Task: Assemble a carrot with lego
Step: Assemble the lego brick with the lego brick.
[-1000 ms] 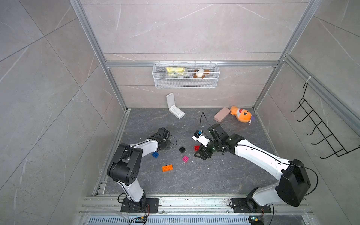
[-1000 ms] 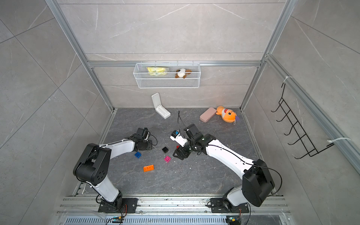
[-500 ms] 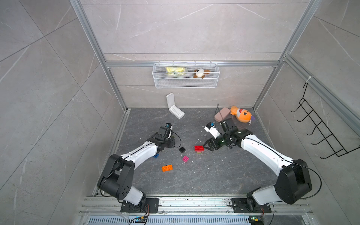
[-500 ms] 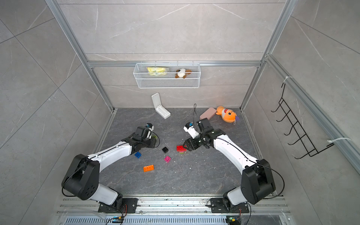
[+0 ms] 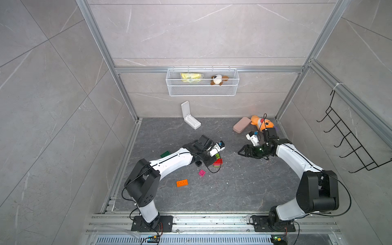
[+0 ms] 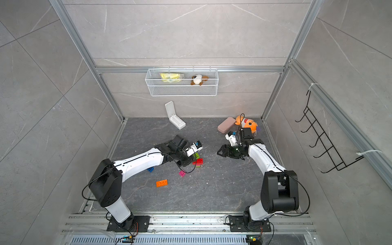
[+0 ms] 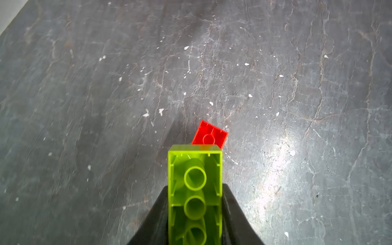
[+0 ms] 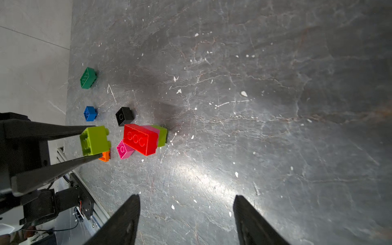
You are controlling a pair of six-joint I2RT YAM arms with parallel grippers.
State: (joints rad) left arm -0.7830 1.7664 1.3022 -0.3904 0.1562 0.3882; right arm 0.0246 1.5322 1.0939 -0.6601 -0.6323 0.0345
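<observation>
My left gripper (image 8: 94,141) is clamped on a lime brick (image 7: 195,180) near the stacked bricks (image 8: 140,139); my right gripper (image 8: 186,198), jaws parted, holds nothing.

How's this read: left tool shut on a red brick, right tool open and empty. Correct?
Not quite. The left tool is shut on a lime brick, not a red one; the left wrist view shows it clamped there. The red brick lies free of both tools. The right tool is open and empty, as you said.
</observation>
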